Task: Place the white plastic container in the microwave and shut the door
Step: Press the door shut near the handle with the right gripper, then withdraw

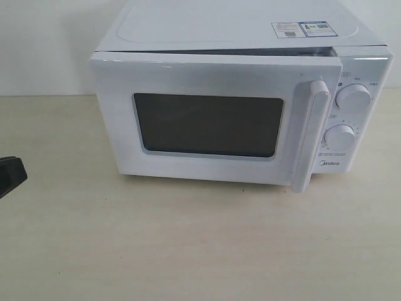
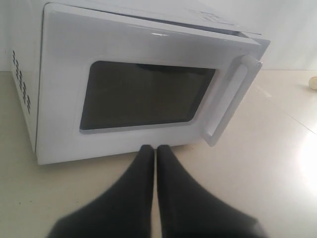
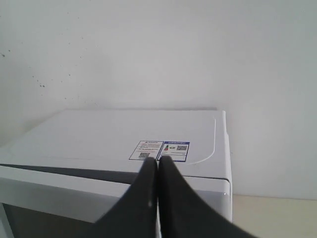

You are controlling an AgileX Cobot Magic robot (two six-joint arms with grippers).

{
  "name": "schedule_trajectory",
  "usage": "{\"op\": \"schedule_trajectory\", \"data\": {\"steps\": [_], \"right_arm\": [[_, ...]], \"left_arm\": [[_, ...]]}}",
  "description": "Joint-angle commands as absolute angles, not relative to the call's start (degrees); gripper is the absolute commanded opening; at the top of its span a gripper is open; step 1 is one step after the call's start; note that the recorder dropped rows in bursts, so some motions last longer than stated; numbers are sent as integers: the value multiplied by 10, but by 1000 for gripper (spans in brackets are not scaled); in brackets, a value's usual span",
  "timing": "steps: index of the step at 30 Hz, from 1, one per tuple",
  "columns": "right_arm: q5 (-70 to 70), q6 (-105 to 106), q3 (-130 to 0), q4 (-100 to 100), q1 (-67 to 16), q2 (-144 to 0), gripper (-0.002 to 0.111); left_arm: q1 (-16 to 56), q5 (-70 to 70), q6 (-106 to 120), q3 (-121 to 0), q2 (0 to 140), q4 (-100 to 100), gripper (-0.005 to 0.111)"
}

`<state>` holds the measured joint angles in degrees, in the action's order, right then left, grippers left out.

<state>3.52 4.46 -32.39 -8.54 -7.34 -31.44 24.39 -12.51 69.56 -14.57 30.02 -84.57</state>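
The microwave (image 1: 238, 31) stands on the pale table (image 1: 188, 251) with the door (image 1: 200, 81) almost shut, a thin dark gap showing along its top edge toward the handle (image 1: 311, 135). The left gripper (image 2: 155, 148), fingers pressed together and empty, sits low over the table, pointing at the door and apart from it. The right gripper (image 3: 158, 159), also pinched closed and empty, hovers in front of the microwave, pointing level toward it. The white plastic container cannot be made out; the dark window (image 1: 207, 125) hides whatever is inside
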Motion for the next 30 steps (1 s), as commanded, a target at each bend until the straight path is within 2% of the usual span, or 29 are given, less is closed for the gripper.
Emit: {"op": "schedule_trajectory", "data": {"steps": [1,8,18,23,30], "right_arm": [[28,44,-327,-85,-71,-315,0],[-17,14,-335,-111,-100,-377,0],[-47,82,-364,-112,-289,-568,0],[-128,91,-364,-157,-296,-639,0],[-227,251,-364,-378,-296,-743,0]], "left_arm": [[246,-120,690,-145,296,-846,4],[246,-104,690,-145,296,-846,4],[246,-102,690,-145,296,-846,4],[246,-102,690,-145,296,-846,4],[246,-104,690,-145,296,-846,4]]}}
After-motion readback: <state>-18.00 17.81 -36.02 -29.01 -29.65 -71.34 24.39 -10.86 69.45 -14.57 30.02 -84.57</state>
